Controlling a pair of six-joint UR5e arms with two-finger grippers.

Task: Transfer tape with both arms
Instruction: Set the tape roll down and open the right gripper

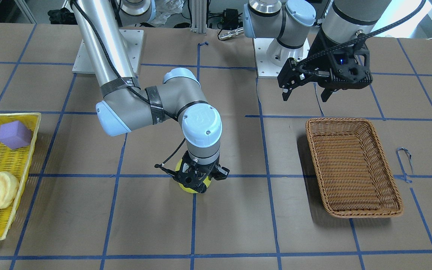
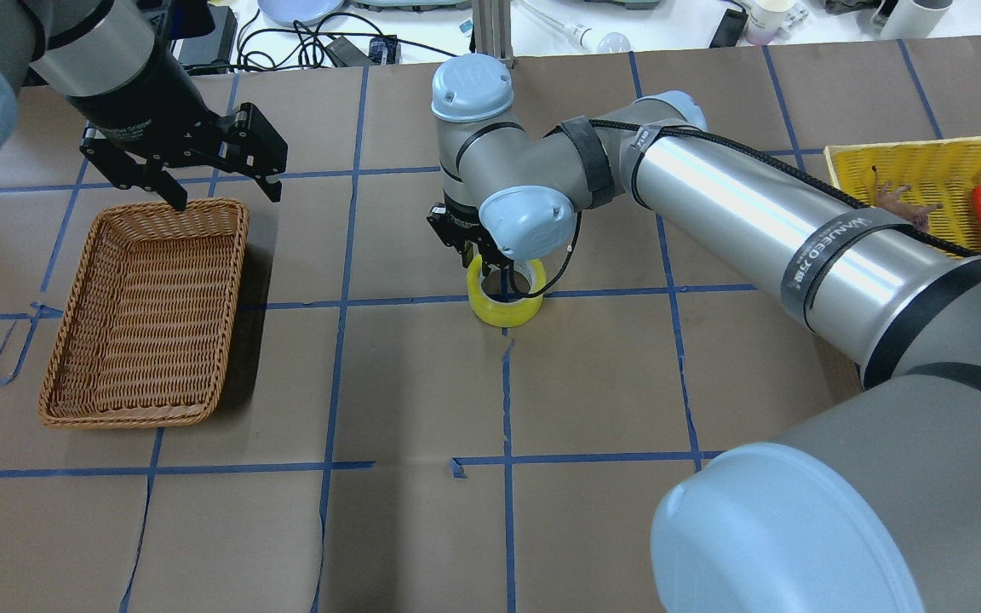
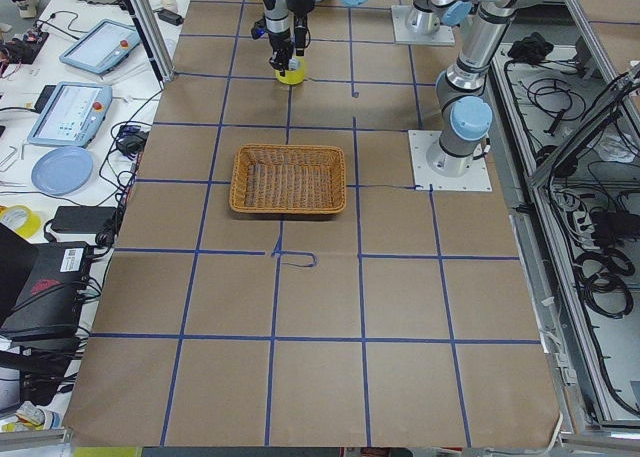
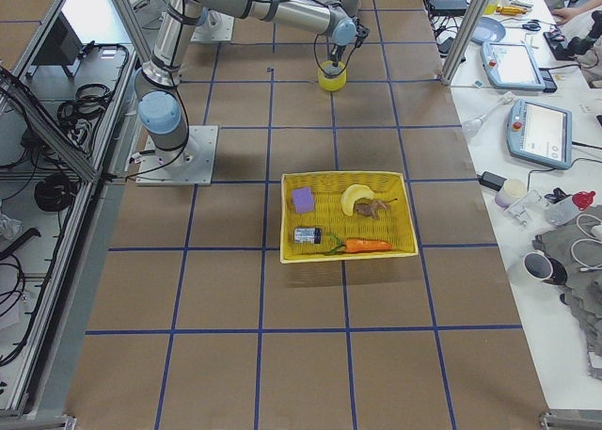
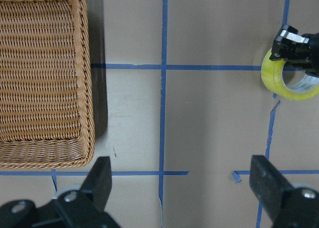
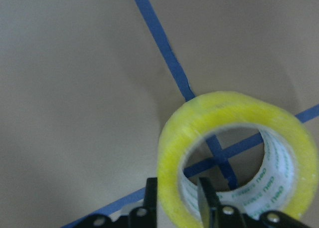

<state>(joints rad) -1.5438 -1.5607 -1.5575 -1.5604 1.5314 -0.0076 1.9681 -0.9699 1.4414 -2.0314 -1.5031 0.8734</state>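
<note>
Tape roll, glossy translucent yellow around a whitish printed core, sits over a blue line crossing on the brown paper worktop. Right gripper pinches its wall between black fingers, one inside the core. Left gripper hangs with fingers spread near the woven wicker basket.

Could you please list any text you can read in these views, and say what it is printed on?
"WANJEED", followed by characters I cannot make out: on the black band round the right arm.
Green print inside the core of the tape: too blurred to read.
I can read nothing else in these views.
</note>
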